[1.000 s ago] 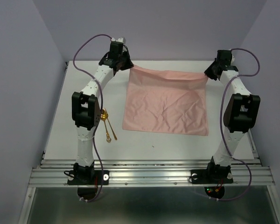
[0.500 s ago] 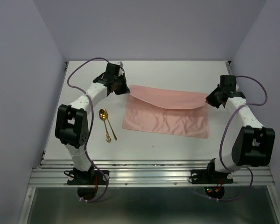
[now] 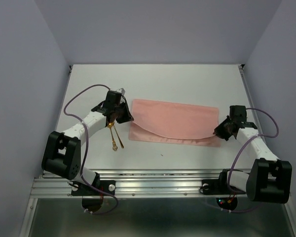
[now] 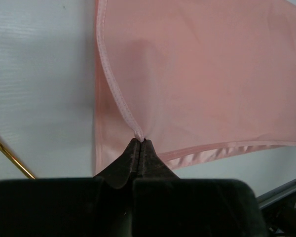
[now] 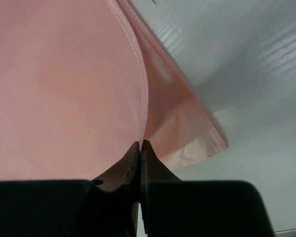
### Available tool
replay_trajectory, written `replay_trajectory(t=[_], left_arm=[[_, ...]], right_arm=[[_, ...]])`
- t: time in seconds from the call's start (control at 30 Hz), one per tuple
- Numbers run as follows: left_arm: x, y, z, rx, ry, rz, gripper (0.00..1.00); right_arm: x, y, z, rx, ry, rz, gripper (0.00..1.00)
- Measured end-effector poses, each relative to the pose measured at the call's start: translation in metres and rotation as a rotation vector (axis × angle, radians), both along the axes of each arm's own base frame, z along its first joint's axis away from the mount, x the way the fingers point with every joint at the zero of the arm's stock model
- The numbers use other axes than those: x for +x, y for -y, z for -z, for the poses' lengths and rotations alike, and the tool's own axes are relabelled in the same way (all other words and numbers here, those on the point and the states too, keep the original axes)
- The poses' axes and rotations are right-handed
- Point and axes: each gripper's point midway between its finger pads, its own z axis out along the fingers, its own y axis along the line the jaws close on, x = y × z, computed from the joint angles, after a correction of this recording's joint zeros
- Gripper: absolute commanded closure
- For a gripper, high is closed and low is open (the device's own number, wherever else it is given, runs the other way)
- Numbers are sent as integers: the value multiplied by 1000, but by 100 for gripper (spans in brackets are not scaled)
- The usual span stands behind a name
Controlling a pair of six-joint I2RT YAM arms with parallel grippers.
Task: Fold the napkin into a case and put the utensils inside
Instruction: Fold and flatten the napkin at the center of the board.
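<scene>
One napkin [image 3: 172, 121] is lying doubled over on the table [image 3: 187, 81]. Two grippers are pinching its upper layer: the wrist views are showing the left gripper [image 4: 139, 142] and the right gripper [image 5: 140, 144] each clamping a hemmed corner. Two utensils [image 3: 114, 136] are lying just left of the cloth, both showing only in part even from overhead.

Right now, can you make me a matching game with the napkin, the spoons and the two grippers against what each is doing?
1 napkin
2 spoons
3 left gripper
4 right gripper

A shut on the napkin's right corner
B on the table, left of the napkin
C pink, folded over itself
D shut on the napkin's left corner

Pairs: 1-C, 2-B, 3-D, 4-A
</scene>
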Motion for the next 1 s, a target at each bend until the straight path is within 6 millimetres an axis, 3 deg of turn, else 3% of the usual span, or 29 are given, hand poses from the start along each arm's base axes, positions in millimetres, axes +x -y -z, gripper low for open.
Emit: replay_trajectory(t=[0.17,0.43,0.53,0.7,0.83,0.93,1.0], left_arm=[[-11,-2,18,3,-35,-8,100],[-9,1,10,-15,-9,-7,100],[-12,2,-4,-19,6,-1,100],[-9,3,-48,-38,88,1,100],[-12,4,-65,-62,127,10,100],[-15,6,-55,-69,117,17,100],[-24,5,-31,-58,67,20,100]], right_arm=[[-8,-2,9,13,-26,5,99],[-6,-2,4,16,-2,15,99],[-5,0,-4,5,18,21,99],[6,6,-30,-25,92,35,99],[5,8,-31,-37,94,45,99],[0,9,-23,-40,74,51,99],[-8,9,-11,-40,41,57,99]])
